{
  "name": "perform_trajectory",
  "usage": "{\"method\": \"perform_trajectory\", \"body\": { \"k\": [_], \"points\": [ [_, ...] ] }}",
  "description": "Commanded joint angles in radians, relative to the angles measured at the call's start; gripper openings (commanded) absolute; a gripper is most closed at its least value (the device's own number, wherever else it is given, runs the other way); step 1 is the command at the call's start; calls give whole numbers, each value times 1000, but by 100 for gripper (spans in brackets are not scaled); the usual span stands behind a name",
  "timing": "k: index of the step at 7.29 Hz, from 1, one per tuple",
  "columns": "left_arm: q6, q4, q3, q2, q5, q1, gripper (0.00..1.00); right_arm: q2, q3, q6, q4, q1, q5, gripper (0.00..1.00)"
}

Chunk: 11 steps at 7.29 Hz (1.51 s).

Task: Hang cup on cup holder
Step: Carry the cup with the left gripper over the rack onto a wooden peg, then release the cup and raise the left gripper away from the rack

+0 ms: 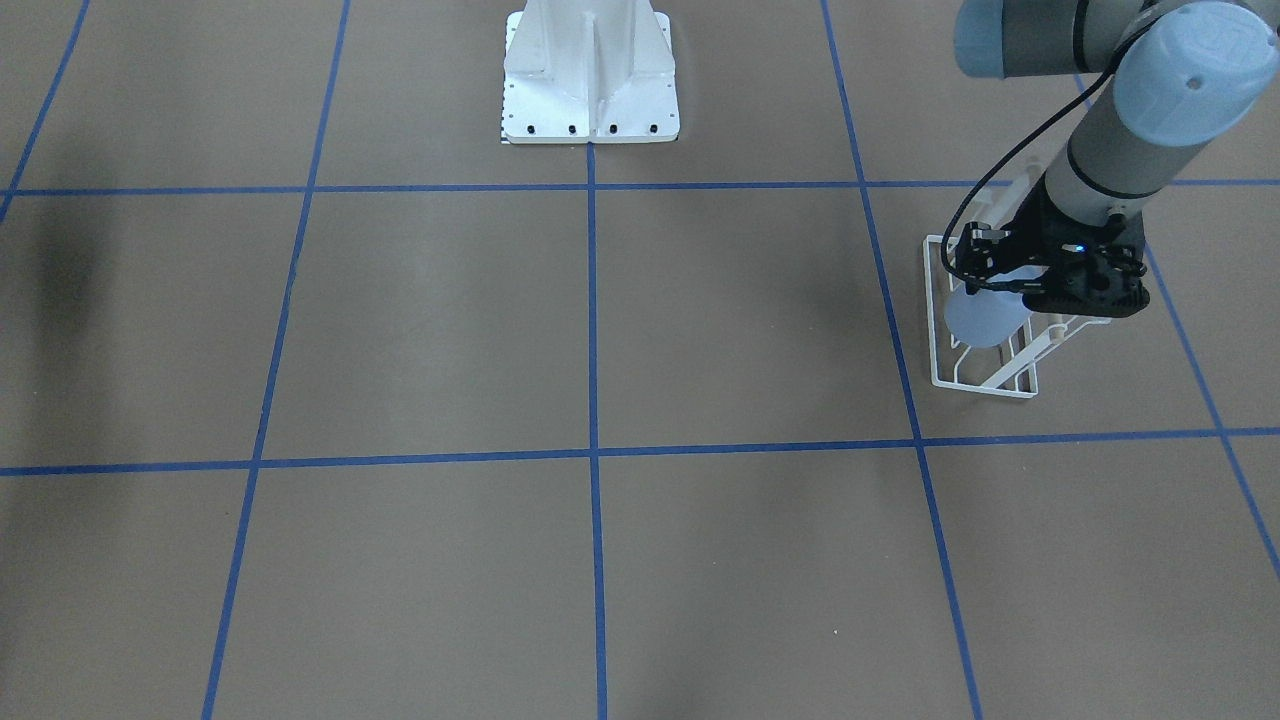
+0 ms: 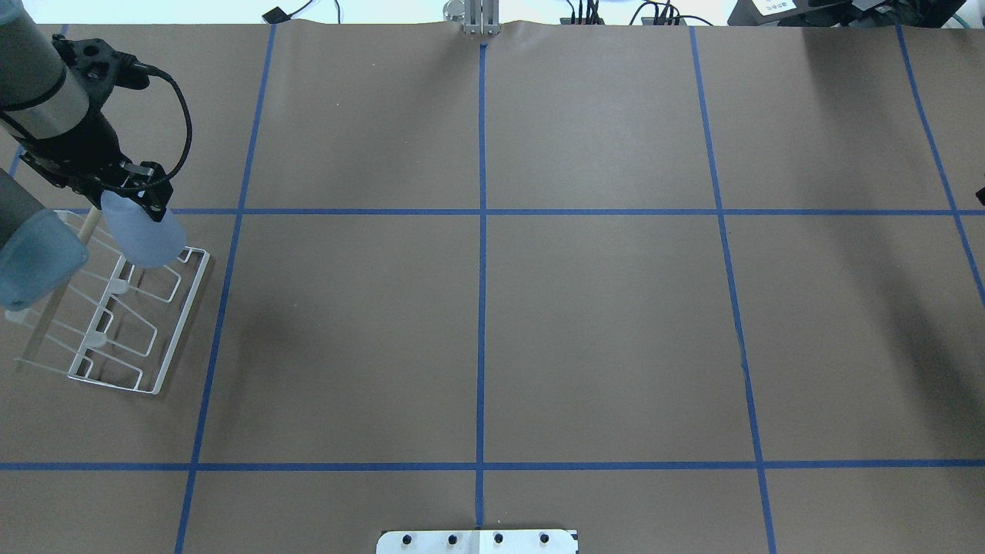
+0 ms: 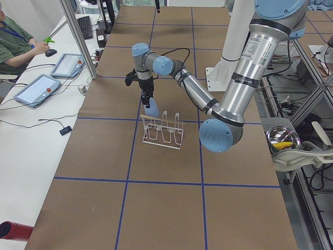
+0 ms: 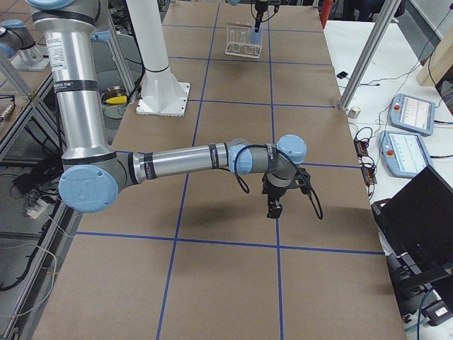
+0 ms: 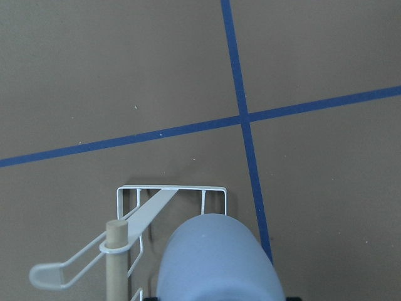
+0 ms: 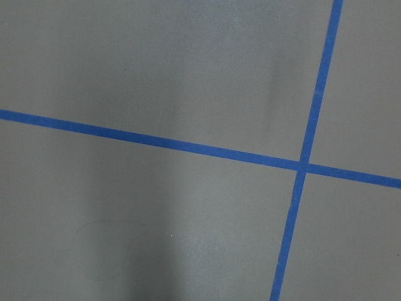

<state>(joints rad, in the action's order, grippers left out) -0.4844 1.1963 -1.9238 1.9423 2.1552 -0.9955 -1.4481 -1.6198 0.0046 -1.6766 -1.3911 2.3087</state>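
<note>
My left gripper (image 2: pixel 135 206) is shut on the pale blue cup (image 2: pixel 143 233) and holds it tilted above the far end of the white wire cup holder (image 2: pixel 165 323). The cup's open mouth points down towards the rack's end frame. In the left wrist view the cup (image 5: pixel 219 260) fills the lower middle, with the rack's frame (image 5: pixel 170 187) and its wooden rod (image 5: pixel 115 257) just beside it. In the front-facing view the cup (image 1: pixel 983 318) overlaps the rack (image 1: pixel 990 385) under the gripper (image 1: pixel 1012 290). My right gripper (image 4: pixel 274 209) hangs low over bare table; I cannot tell whether it is open.
The white robot pedestal (image 1: pixel 590 75) stands at the table's middle on the robot's side. Blue tape lines (image 2: pixel 482 308) divide the brown table. An operator (image 3: pixel 13 44) sits at a side desk with tablets (image 3: pixel 37 89) beyond the table's far edge.
</note>
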Motion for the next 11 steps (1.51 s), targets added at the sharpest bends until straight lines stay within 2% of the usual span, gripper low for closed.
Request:
{"method": "perform_trajectory", "body": {
  "k": [1, 2, 4, 7, 9, 11],
  "points": [
    [0, 0, 6, 0, 11, 5, 19, 0, 0, 0, 0, 0, -3, 100],
    [3, 3, -4, -22, 9, 5, 97, -3, -2, 6, 5, 0, -5, 100],
    [0, 116, -4, -78, 2, 5, 99, -2, -5, 2, 8, 1, -5, 100],
    [1, 112, -66, -82, 8, -15, 99, 29, -8, 2, 14, 10, -29, 100],
    [56, 106, -72, -86, 34, -110, 99, 37, -8, 0, 14, 12, -148, 100],
    [188, 109, -60, -153, 84, -220, 99, 25, 3, 5, 12, 1, -140, 100]
  ]
}}
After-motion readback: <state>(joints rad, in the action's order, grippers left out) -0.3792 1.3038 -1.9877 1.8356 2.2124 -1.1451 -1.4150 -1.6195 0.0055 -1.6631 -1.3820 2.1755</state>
